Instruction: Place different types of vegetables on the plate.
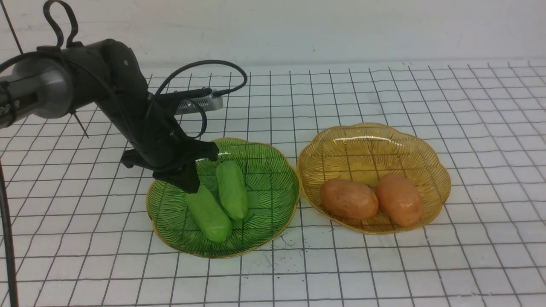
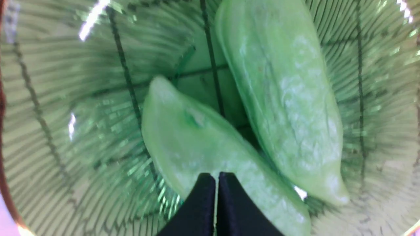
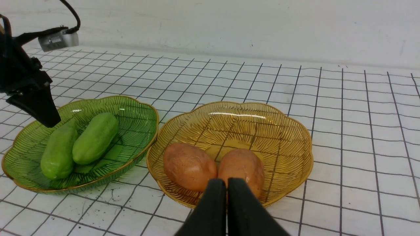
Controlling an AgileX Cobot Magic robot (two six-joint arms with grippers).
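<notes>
Smooth light-green tapered left cucumber [image 1: 209,214] lies directly under the left gripper [image 1: 190,186], tips over its far end; contact can't be confirmed. Left fingers [image 2: 200,209] pressed together, only a hairline slit between them, nothing pinched. Smooth light-green tapered right cucumber [image 1: 231,190] sits just beside those fingers on the side toward the right arm. It touches the left cucumber along part of its length, and the two angle apart at the other end. Both rest in the translucent ribbed scalloped gold-rimmed green plate [image 1: 269,170], with the left fingers inside its rim near the side toward the left arm.

Smooth orange-brown oval left potato [image 3: 189,166] and smooth orange-brown oval right potato [image 3: 241,168] lie well away from the right gripper [image 3: 226,184], side by side and touching. Right fingers [image 3: 210,209] pressed together, black, nothing between them, and short of the potatoes. Both potatoes sit in the near part of the translucent ribbed scalloped amber plate [image 1: 367,143], well apart from the left fingers. The amber plate stands just beside the green plate, rims nearly touching. Both plates sit on the white table with black grid lines [image 1: 426,268], with a plain white wall [image 1: 341,30] behind.
</notes>
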